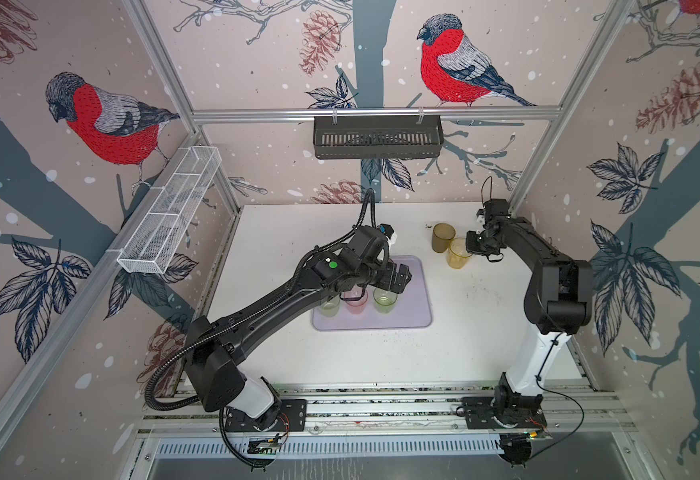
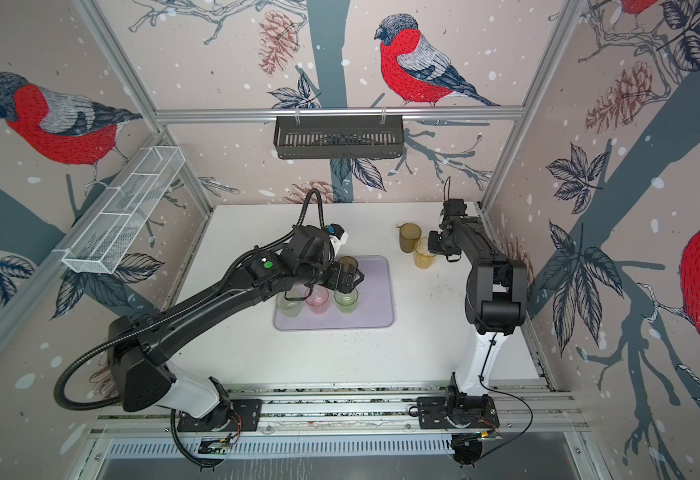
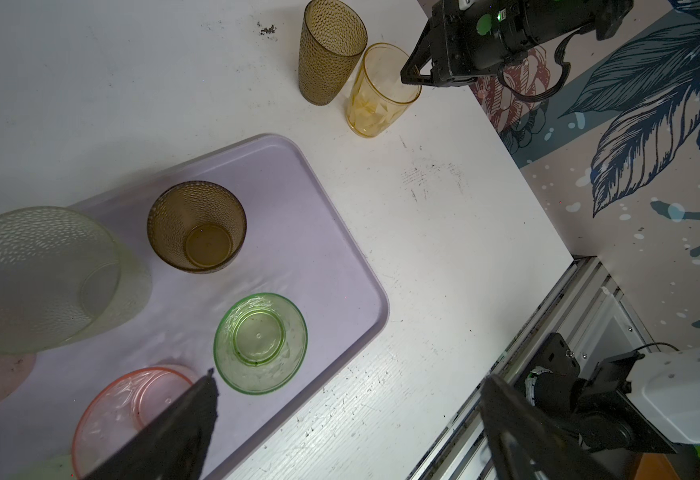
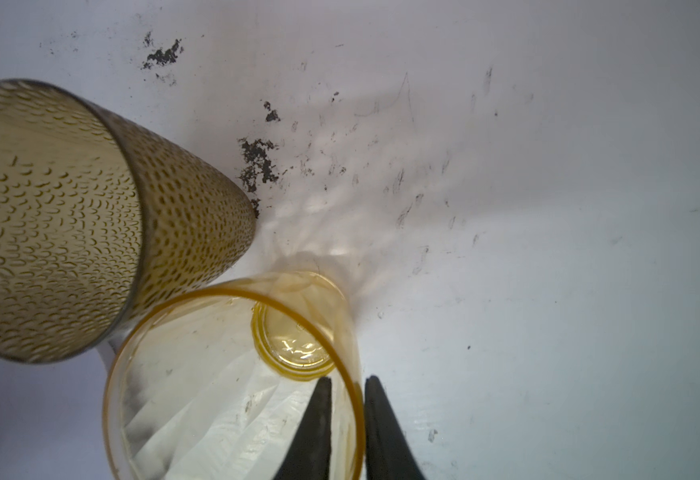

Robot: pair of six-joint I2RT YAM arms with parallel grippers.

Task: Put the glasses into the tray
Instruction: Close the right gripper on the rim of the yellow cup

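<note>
Yellow glass (image 1: 457, 255) stood at the right tool's (image 1: 471, 248) 9 o'clock, its wall between the fingers (image 4: 385, 436); squeezing or not, I couldn't tell. Left tool (image 1: 401, 277) gaped open.

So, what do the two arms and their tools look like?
Both arms are black, turning white near the base. The left arm carries a ribbed black cable hose and a green sticker. The right arm has thin black wires. The left tool and right tool have tapered black fingers.
</note>
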